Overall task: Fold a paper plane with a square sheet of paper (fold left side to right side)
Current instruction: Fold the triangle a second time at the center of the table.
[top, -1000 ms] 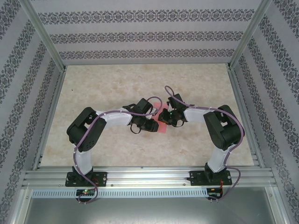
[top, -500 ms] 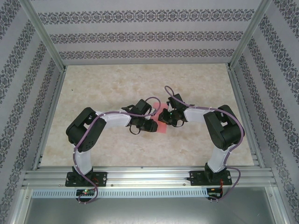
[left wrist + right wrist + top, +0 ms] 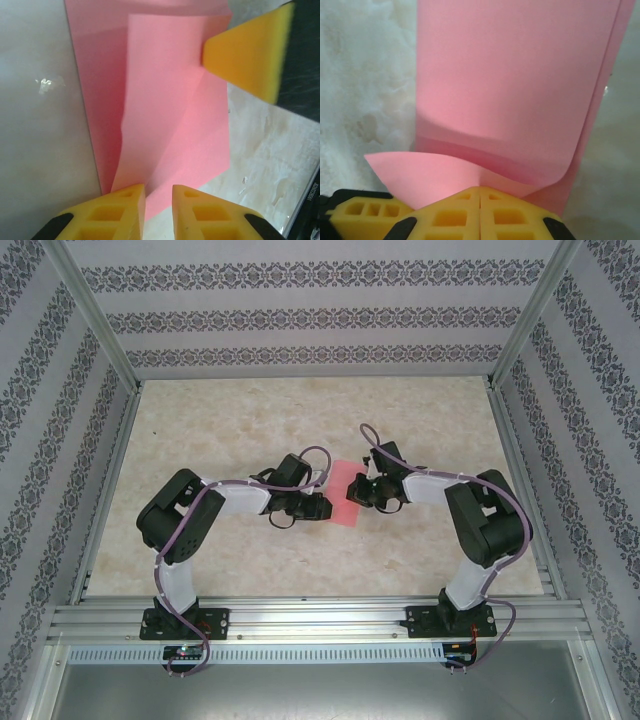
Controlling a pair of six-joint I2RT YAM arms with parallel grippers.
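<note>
The square sheet of paper (image 3: 342,502) lies at the middle of the desk (image 3: 250,420) between the two arms, partly folded, one layer over another. The right end effector (image 3: 480,192) is clenched on a curled-up edge of the sheet. The left end effector (image 3: 159,200) stands narrowly parted at the opposite edge, grasping nothing.

Hazards:
- Pulling with the sheet unpinned likely drags it and skews the fold.
- A hard pinch may crease or tear the curled edge.
</note>
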